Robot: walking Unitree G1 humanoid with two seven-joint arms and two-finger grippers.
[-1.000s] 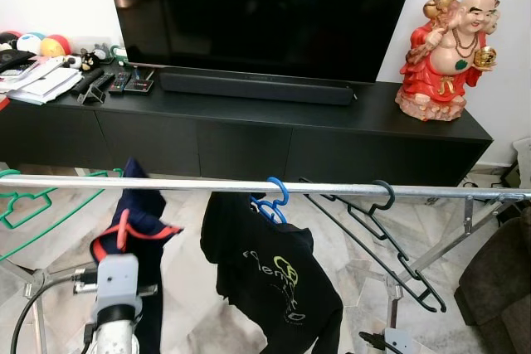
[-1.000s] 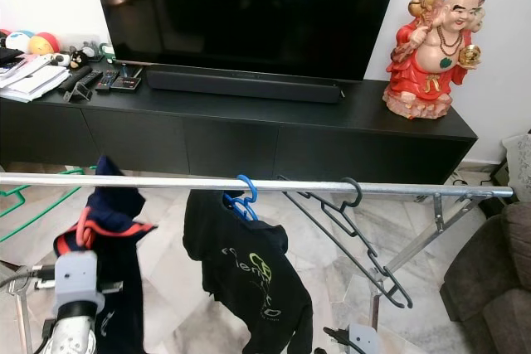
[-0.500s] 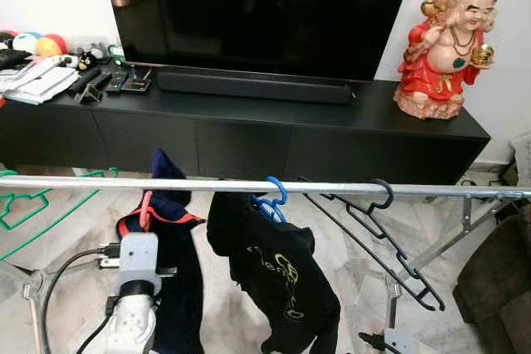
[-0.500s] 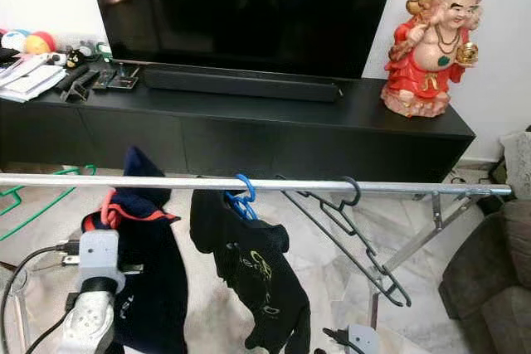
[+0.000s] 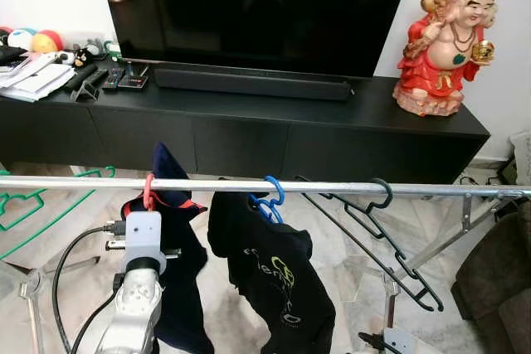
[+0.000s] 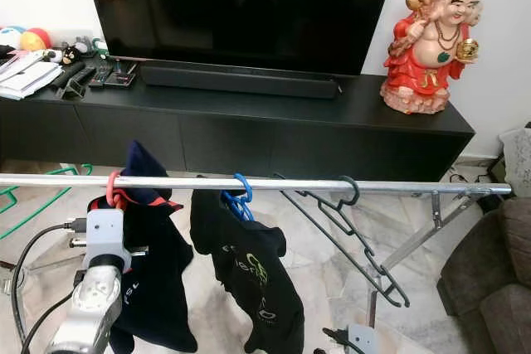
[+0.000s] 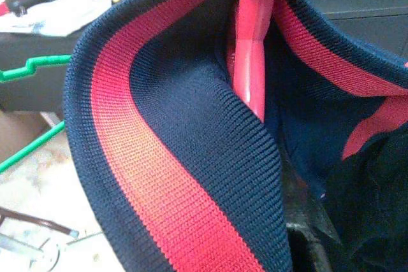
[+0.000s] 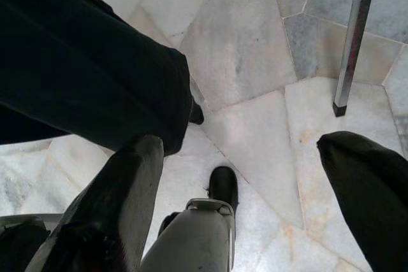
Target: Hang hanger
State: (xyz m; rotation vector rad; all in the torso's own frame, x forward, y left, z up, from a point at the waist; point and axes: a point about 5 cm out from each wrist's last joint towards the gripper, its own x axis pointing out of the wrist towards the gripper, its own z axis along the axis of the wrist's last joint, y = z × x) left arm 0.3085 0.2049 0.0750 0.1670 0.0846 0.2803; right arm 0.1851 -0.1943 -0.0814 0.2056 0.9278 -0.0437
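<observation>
A smooth silver rail [image 5: 332, 189] runs straight across the scene, edge to edge. At far left, green wire hangers [image 5: 33, 205] hang at about 9 o'clock of the left arm [image 5: 137, 304]. That arm now stands further right than a second ago, its grey wrist block just under the rail. The red plastic hanger [image 5: 148, 191], hook now over the rail, carries a navy shirt [image 5: 178, 288] with a ribbed red-striped collar [image 7: 115, 157]. The left gripper lies buried in that cloth, so whether it grips cannot be told. At 3 o'clock, a blue hanger [image 5: 272, 196] holds a black printed shirt [image 5: 278, 279], just beside the navy one. Further right hangs a bare black hanger [image 5: 373, 230], with open rail beyond. The right gripper [image 8: 236, 183] hangs low over pale marble tiles, fingers [image 8: 121, 202] spread wide, holding nothing.
</observation>
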